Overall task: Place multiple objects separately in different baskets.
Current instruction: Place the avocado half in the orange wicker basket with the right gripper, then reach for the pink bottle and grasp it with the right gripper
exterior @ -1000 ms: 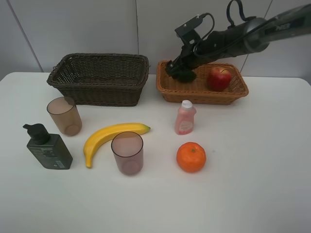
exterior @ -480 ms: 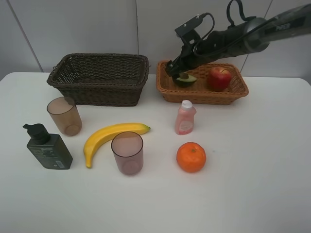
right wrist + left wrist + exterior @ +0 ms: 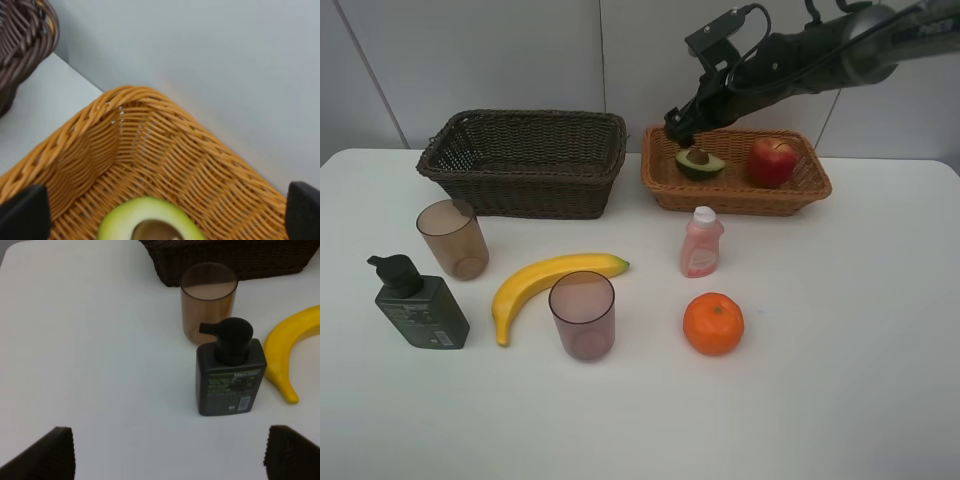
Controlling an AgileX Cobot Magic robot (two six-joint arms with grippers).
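Exterior high: my right claw (image 3: 677, 123) hangs open, empty, just above the halved avocado (image 3: 700, 162), which lies cut face up at the left end of the light basket (image 3: 745, 198), red apple (image 3: 772, 160) to its right. Judgement: rise straight clear of the wicker rim before swinging near toward the orange (image 3: 713, 323); sideways drag could snag.
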